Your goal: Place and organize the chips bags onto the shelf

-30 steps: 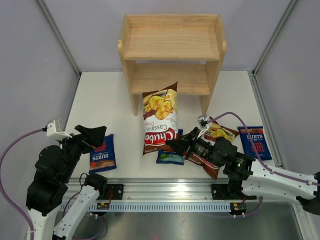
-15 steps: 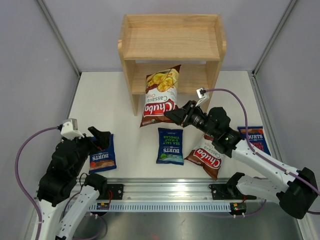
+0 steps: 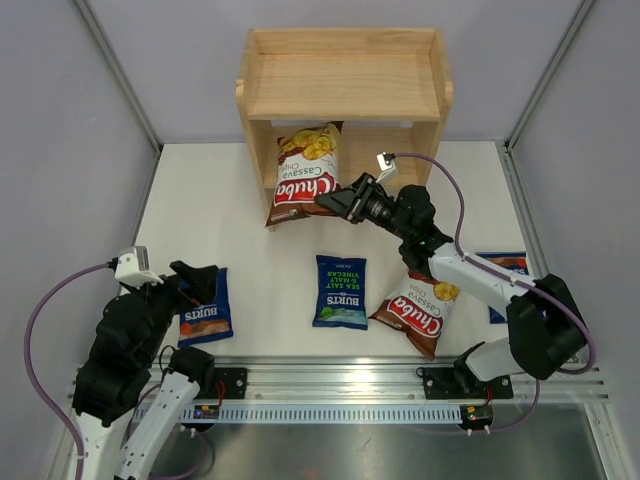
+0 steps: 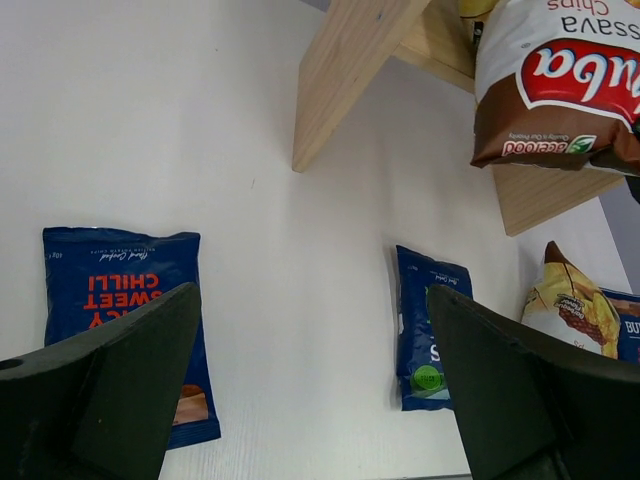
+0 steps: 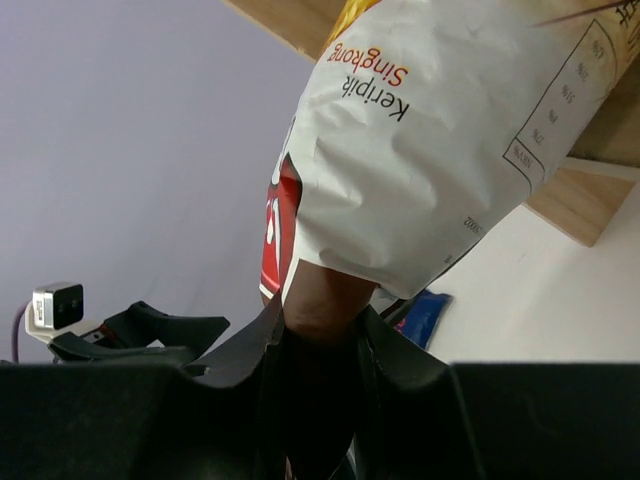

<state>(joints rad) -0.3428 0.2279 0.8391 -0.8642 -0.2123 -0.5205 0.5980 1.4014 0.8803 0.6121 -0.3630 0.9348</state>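
From above, the cassava bag (image 3: 303, 178) is seen clamped at its lower end by the right gripper (image 3: 337, 200), its top at the mouth of the lower tier of the shelf (image 3: 345, 85), near the counter's (image 3: 200, 200) far edge. The left gripper (image 3: 203, 278) is spread wide and empty over a blue bag (image 3: 205, 312) near the front left corner. In the left wrist view, that bag is partly covered by one finger (image 4: 110, 400). In the right wrist view, the cassava bag's brown end is pinched between narrowed fingers (image 5: 400, 370).

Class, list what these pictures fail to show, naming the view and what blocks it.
- Top view: the right arm covers most of the rightmost Burts bag; flavour unreadable.
- Top view: the held bag hides part of the lower tier's back.
- Right wrist view: the held Chuba bag hides most of the shelf.
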